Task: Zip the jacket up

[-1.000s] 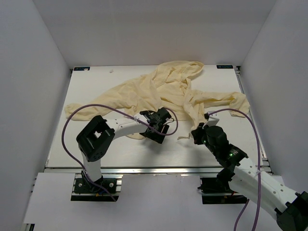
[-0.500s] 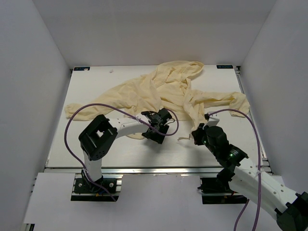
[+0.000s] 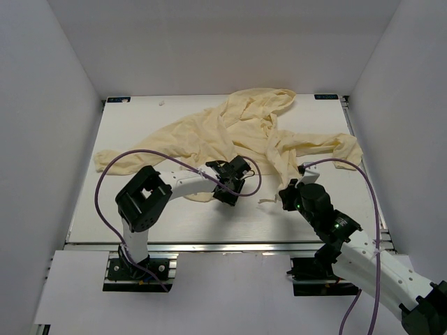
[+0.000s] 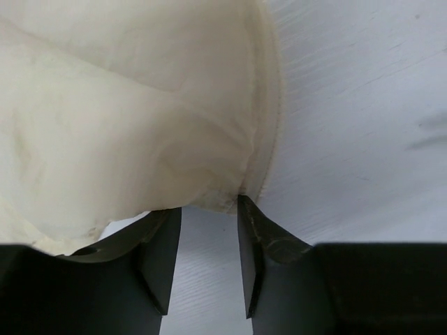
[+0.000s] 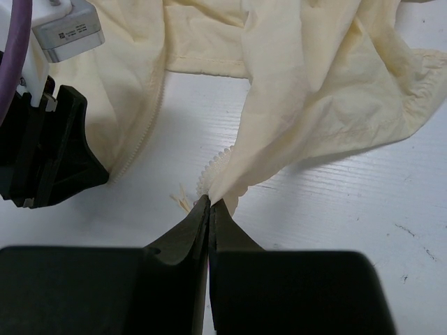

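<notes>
The pale yellow jacket lies crumpled and unzipped across the back half of the white table. My left gripper sits at the jacket's near hem; in the left wrist view its jaws stand apart, with the hem corner of the jacket just at the fingertips and draped over the left one. My right gripper is at the jacket's other front edge. In the right wrist view it is shut on the bottom end of the jacket, where the zipper teeth start.
Purple cables loop over each arm. White walls close in the table on the left, back and right. A small white speck lies at the back left. The left gripper's black body shows beside the other zipper edge.
The left jaws have narrowed around the hem corner and the left gripper has shifted slightly. The right gripper has stayed shut on the zipper end without moving.
</notes>
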Motion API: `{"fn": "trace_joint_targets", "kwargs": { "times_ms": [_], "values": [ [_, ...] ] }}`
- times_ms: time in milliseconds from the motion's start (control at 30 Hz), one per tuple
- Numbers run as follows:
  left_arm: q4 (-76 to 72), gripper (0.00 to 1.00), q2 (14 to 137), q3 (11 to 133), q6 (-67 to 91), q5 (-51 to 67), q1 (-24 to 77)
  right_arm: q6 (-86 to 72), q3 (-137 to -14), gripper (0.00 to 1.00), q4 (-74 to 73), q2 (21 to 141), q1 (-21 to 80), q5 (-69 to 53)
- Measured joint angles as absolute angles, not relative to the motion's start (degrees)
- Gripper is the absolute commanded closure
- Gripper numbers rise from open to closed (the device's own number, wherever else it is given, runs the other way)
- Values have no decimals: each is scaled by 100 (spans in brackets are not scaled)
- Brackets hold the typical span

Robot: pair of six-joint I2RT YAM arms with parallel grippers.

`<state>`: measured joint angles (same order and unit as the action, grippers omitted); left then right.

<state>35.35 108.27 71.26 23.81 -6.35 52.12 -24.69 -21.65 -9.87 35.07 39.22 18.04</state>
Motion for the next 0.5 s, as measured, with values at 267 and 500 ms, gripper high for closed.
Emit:
{"fn": "trace_joint_targets", "kwargs": {
  "times_ms": [267,500],
  "values": [
    [3317,62,10982,7264,2359,-471,5212,-2469,-2165,100,-1055,3472,3911,1811],
    [3105,92,11098,7356,2408,-379,5210,-2473,-2165,100,-1070,3452,3911,1885]
  ]
}}
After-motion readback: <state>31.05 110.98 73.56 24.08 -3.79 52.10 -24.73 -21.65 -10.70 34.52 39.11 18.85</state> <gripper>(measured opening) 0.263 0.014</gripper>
